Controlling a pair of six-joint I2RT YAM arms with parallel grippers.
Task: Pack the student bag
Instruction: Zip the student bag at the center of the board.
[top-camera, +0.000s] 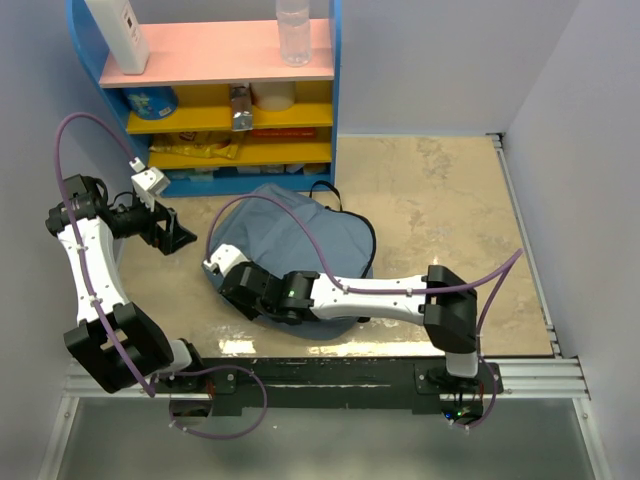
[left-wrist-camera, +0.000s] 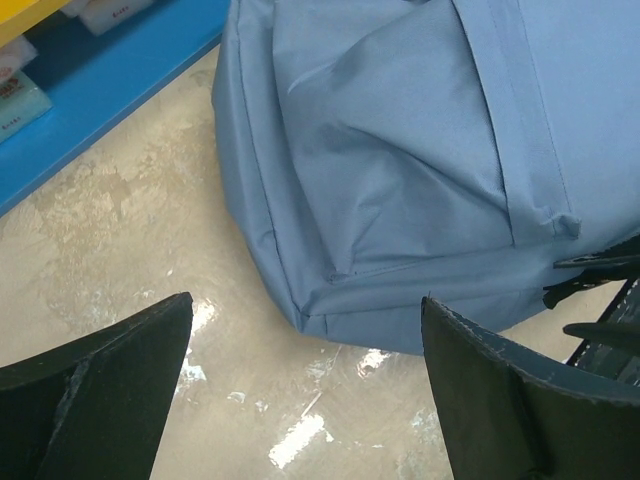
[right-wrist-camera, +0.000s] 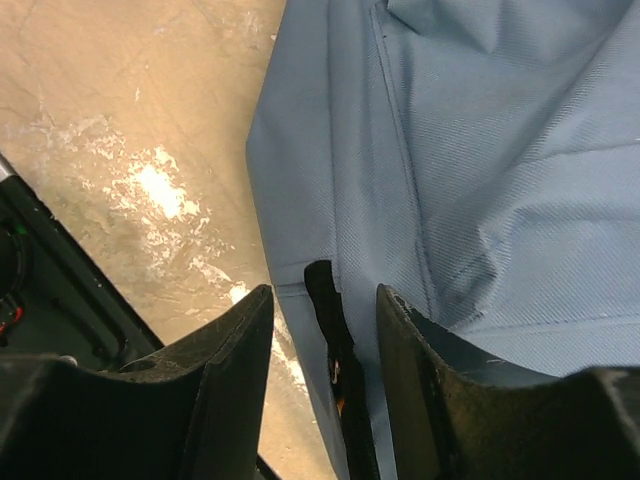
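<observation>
Down between the jaws of the right gripper (right-wrist-camera: 325, 380), at the bottom centre of the right wrist view, runs a narrow black zipper tab (right-wrist-camera: 325, 300). The jaws stand a little apart, a sliver of cloth showing on either side of the tab, so they bracket it without yet pinching it. Around them spreads the soft slate-blue fabric backpack (right-wrist-camera: 500, 150), filling the right side of that view.

Seen from above, the backpack lies at the centre of the frame on the mottled beige tabletop (left-wrist-camera: 130, 230), just below the blue shelf unit (left-wrist-camera: 100, 80) with yellow and pink boards. The left gripper (left-wrist-camera: 305, 400) hangs at the left of the overhead frame with its jaws spread wide and nothing between them, facing the backpack's rounded corner from a short way off.

The step in hand looks like opening the zipper (packing cannot begin with the backpack shut). Next, the right jaws would probably need to close firmly on the tab and draw it along the seam, while the left gripper braces the cloth.
</observation>
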